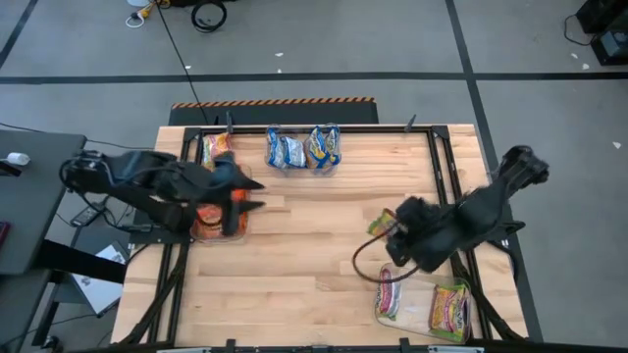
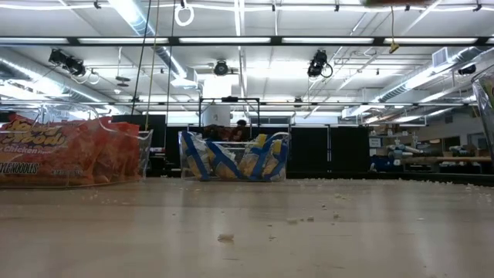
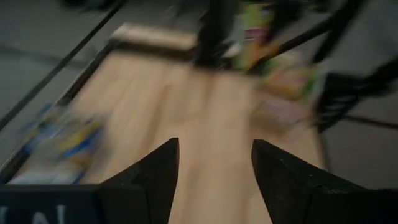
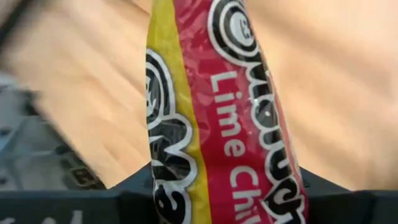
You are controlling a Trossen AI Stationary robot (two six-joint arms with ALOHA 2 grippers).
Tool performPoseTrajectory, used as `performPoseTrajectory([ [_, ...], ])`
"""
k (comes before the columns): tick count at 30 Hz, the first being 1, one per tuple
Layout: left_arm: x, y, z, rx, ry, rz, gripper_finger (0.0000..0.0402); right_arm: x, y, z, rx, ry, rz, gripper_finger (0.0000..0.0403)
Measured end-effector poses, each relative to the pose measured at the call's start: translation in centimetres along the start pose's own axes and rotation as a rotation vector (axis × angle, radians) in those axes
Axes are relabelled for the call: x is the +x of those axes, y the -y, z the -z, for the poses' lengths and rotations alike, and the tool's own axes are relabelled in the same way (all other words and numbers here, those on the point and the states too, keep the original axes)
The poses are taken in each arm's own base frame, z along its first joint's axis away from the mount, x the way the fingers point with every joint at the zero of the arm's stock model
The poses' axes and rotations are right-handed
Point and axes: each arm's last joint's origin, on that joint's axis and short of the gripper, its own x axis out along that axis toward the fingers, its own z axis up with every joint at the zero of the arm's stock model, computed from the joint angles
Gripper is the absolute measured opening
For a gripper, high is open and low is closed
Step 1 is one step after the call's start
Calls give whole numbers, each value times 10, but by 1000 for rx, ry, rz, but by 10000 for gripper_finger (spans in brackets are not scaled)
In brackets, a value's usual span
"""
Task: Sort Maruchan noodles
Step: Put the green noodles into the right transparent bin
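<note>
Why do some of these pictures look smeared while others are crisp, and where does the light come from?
Left wrist view: the wooden table and packets are motion-smeared past the open left gripper. Right wrist view: the red-and-yellow crinkly noodle packet in the right gripper is close and sharp, the background streaked. Low view: ceiling strip lights glare; the clear tray of orange packets is slightly soft. High view: even light.

Blue-and-yellow packets (image 1: pixel 302 149) stand well ahead of both claws. One yellow-and-pink packet just beyond the left claw (image 1: pixel 247 195), orange-red ones heaped under it, number unclear. Three more yellow-and-pink packets: one (image 1: pixel 382 222) in the right claw (image 1: pixel 396 235), two (image 1: pixel 449 309) behind it.
</note>
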Motion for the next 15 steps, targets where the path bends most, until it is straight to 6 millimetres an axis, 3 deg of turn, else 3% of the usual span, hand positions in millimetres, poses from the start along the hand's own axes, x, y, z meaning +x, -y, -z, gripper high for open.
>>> performPoseTrajectory([
  [4, -20, -15, 15, -19, -97, -137, 197, 27, -11, 30, 299, -227, 243, 165],
  [8, -28, -20, 23, -2, -159, -181, 195, 48, -30, 66, 487, -351, 389, 165],
  [15, -27, -20, 24, 59, -169, -171, 195, 74, -52, 126, 585, -480, 568, 166],
])
